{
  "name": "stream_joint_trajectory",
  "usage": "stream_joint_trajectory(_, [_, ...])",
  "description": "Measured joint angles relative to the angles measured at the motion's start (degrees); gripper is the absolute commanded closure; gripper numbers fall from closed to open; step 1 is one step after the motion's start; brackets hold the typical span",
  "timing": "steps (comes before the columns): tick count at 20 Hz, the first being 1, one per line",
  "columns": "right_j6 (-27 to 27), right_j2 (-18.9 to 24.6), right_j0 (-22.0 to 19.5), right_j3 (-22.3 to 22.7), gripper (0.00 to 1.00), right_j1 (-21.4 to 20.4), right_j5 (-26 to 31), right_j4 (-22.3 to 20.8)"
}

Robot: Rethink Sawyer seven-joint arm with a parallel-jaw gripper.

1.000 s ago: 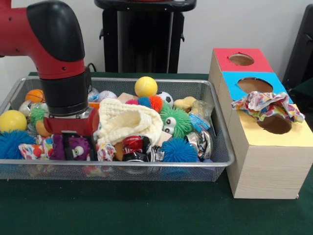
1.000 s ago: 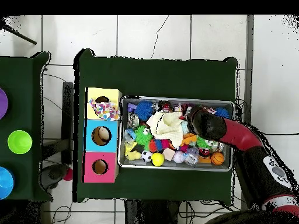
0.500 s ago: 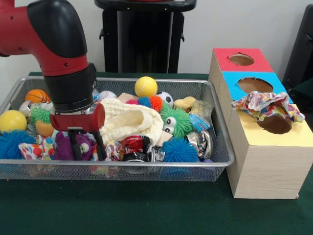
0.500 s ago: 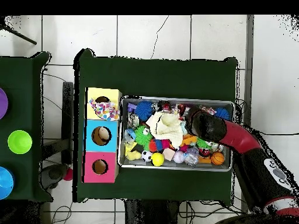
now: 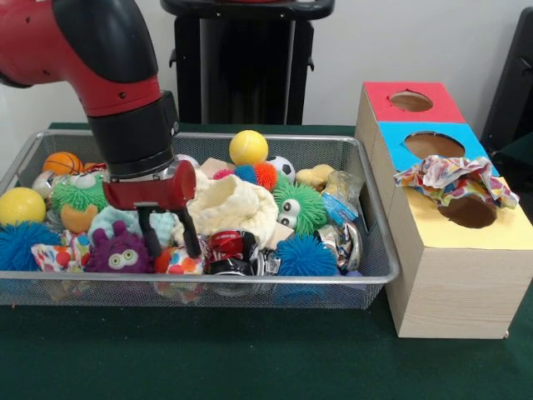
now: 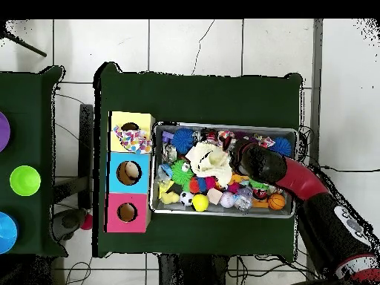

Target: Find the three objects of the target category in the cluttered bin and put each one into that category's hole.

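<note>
Front view showed the gripper (image 5: 171,239) low in the wire bin (image 5: 379,250), fingers parted and holding nothing, over a patterned cloth scrap (image 5: 179,261); another patterned cloth (image 5: 454,179) lay across the yellow hole (image 5: 468,210); searching seemed underway; moving right, past that scrap, likely came next.

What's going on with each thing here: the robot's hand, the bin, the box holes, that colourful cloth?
hand: open, empty, fingers down among the toys.
wire bin: full of jumbled toys.
cream cloth: crumpled on top of the pile.
patterned cloth: draped at the yellow hole, partly in.
blue hole: uncovered.
red hole: uncovered.
</note>
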Motion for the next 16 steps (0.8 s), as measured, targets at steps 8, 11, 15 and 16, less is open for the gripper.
stream_joint_trajectory(8, [0.0, 0.2, 0.3, 2.3, 0.00, 0.1, 0.0, 0.3])
stream_joint_trajectory(11, [0.0, -0.8, 1.7, 2.3, 0.00, 0.3, -0.3, -0.9])
stream_joint_trajectory(15, [0.0, -2.6, 4.4, 2.2, 0.00, 0.4, -2.0, -3.6])
stream_joint_trajectory(16, [0.0, -2.8, 5.1, 2.2, 0.00, 0.2, -2.7, -4.4])
